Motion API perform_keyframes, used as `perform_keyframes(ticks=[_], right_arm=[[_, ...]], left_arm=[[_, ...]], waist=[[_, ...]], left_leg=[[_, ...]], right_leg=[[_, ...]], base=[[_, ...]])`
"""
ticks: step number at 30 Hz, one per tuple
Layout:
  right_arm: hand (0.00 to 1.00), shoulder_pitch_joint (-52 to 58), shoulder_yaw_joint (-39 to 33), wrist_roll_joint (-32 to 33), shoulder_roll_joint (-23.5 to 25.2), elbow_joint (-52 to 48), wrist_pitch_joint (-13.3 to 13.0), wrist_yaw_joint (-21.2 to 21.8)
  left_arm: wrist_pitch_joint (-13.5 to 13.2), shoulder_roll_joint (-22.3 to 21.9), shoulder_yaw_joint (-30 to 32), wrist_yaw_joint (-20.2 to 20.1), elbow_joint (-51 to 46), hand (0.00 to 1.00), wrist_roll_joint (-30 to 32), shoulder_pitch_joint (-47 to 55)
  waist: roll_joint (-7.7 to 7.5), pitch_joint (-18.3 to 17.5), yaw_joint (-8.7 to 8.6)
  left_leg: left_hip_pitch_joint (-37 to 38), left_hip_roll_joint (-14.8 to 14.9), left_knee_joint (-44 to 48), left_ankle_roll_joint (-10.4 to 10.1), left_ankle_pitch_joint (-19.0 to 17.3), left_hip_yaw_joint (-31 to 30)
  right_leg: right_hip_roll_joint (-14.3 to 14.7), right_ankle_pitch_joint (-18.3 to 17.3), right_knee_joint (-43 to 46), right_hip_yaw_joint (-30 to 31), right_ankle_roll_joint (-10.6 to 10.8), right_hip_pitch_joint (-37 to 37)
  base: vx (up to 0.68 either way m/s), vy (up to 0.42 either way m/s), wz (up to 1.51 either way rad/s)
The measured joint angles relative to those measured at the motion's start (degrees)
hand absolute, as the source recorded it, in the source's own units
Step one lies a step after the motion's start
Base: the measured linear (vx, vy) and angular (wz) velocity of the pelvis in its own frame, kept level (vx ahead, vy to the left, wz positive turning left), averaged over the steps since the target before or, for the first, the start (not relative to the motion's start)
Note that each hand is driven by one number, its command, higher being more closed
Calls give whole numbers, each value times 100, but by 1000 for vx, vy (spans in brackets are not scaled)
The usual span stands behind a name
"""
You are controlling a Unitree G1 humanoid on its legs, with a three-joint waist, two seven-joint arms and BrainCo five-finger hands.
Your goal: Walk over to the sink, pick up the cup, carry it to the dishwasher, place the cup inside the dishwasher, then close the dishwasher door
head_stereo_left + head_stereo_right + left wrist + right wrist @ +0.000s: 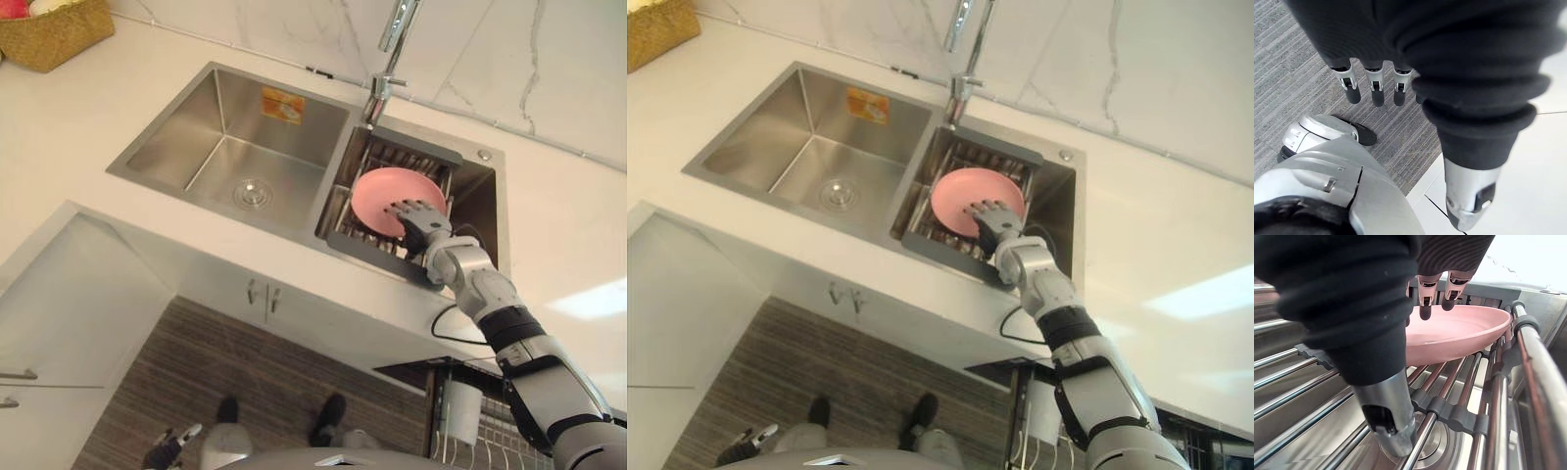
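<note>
A shallow pink dish (pixel 382 191) leans in a metal drying rack (pixel 367 247) set over the right basin of the sink. My right hand (pixel 419 220) reaches down onto the dish's near rim. The right wrist view shows its fingers (pixel 1425 296) stretched straight over the inside of the dish (pixel 1464 333) and the thumb (pixel 1393 428) low by the rack bars, so the hand is open. My left hand (pixel 167 448) hangs low by my side over the floor, fingers (pixel 1375 90) straight and holding nothing.
The left basin (pixel 235 162) is bare steel with a drain. A tall faucet (pixel 390 59) rises behind the rack. A woven basket (pixel 54 34) stands on the counter at far left. Below the counter at right, a wire dishwasher rack (pixel 485 436) sticks out.
</note>
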Motion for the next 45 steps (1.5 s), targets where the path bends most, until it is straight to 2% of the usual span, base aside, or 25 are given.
perform_keyframes(ticks=[3, 4, 9, 21, 29, 38, 43, 45], right_arm=[[0, -39, 2, 7, 0, -6, 51, -7], [100, -40, 2, 7, 0, -5, 85, -29], [100, -213, 104, 23, 0, 162, 117, -177], [100, -442, 154, -230, -2, 653, 246, -1114], [100, -598, 159, -231, -18, 867, 466, -1768], [100, -592, 148, -208, -18, 848, 433, -2380], [100, -592, 4, -111, -50, 323, 328, -2874], [100, -592, -118, -104, -79, 257, 333, -2919]], left_arm=[[0, 5, 0, 0, -3, 0, -6, -19], [0, 5, -1, -1, -7, 0, -22, -21], [0, 86, -14, -75, -10, 0, -60, -55], [-1, 185, -116, -103, -62, 0, -227, -186], [-89, 211, -114, -107, -120, 0, -282, -193], [-260, 201, -113, -107, -122, 0, -283, -190], [-314, 197, -114, -109, -127, 0, -328, -165], [-352, 196, -115, -110, -139, 0, -334, -165]], waist=[[-30, 42, 7], [-45, 59, 20], [-83, 120, 42], [-93, 196, 97], [-83, 342, 164], [-74, 348, 116], [-51, 363, 27], [-37, 371, 40]], left_leg=[[-28, 2, 4, -5, 20, -3], [-28, 2, 3, -5, 20, -3], [-33, 2, -1, -5, 20, -3], [-48, 2, -13, -5, 23, -11], [-168, 2, -15, -14, 66, -19], [-202, -1, -8, -19, 82, -27], [-202, 0, 1, -18, 84, -20], [-203, 0, 1, -17, 85, -19]], right_leg=[[1, 0, 0, -4, -1, -20], [1, 0, 0, -4, -1, -20], [1, -1, 0, -4, -2, -24], [2, -11, 1, -16, -1, -32], [2, 4, 1, -16, -20, -152], [1, 24, 2, -14, -33, -186], [1, 25, 2, -4, -35, -186], [1, 26, 2, -4, -35, -185]], base=[[0, 0, 0], [0, 0, 0], [0, 0, 0], [0, 0, 0], [0, 0, 0], [0, 0, 0], [0, 0, 0], [0, 0, 0]])
